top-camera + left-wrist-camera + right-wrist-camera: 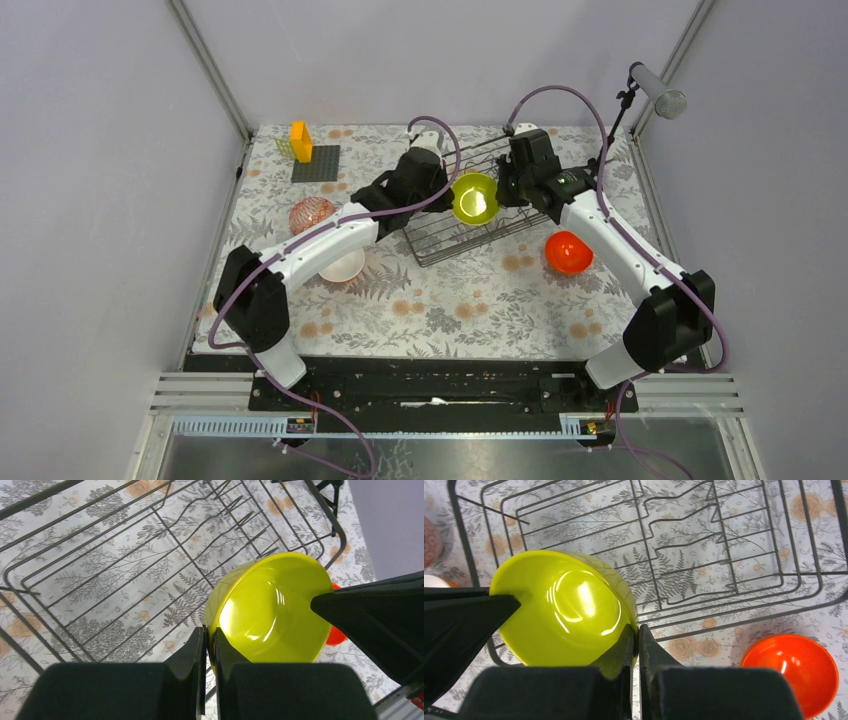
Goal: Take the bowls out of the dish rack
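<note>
- Yellow-green bowl point(475, 198) is up in the air over the dish rack point(445, 245), around the rack's left-middle part. From the top camera you're looking into its open side.
- Left claw point(209, 632) is clenched on the bowl's rim. The wrist cam shows the lip wedged right between the two fingers.
- Right claw point(635, 630) is doing the same thing on the opposite side of the rim, fingers pinched tight on the edge. So both arms have a grip on that one bowl.
- Orange bowl point(567, 252) sits on the table point(450, 310) just right of the rack, open side up.
- Pink-red patterned bowl point(312, 215) is on the table left of the rack, near the left arm.
- A pale bowl point(345, 266) sits just in front of that one, partly hidden under the left arm.
- Far-left corner has an orange block point(300, 140) and a dark square plate point(318, 165), well apart from the rack.
</note>
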Robot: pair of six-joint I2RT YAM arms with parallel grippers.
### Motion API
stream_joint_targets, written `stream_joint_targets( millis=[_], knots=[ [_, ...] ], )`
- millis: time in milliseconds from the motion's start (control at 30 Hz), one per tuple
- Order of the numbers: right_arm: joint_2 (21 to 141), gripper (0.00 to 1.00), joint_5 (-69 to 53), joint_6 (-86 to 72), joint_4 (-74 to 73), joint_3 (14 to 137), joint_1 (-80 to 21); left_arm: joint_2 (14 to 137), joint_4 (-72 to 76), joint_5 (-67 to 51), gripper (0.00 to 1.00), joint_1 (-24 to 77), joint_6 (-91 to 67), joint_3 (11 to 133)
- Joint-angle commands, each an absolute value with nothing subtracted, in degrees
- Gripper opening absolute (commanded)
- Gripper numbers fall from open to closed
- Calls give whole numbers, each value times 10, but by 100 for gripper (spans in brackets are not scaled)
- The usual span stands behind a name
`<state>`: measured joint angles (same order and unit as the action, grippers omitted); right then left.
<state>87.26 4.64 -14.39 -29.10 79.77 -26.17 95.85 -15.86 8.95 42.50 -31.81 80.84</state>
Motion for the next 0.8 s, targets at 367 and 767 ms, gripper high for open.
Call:
stream_joint_targets(
  millis=[367,767],
  knots=[
    [762,0,153,-201,-345,704,-262,885,-60,-11,63,428,-350,738],
    [702,0,89,-276,-340,521,-262,707,-99,59,78,371,-372,576]
  ],
)
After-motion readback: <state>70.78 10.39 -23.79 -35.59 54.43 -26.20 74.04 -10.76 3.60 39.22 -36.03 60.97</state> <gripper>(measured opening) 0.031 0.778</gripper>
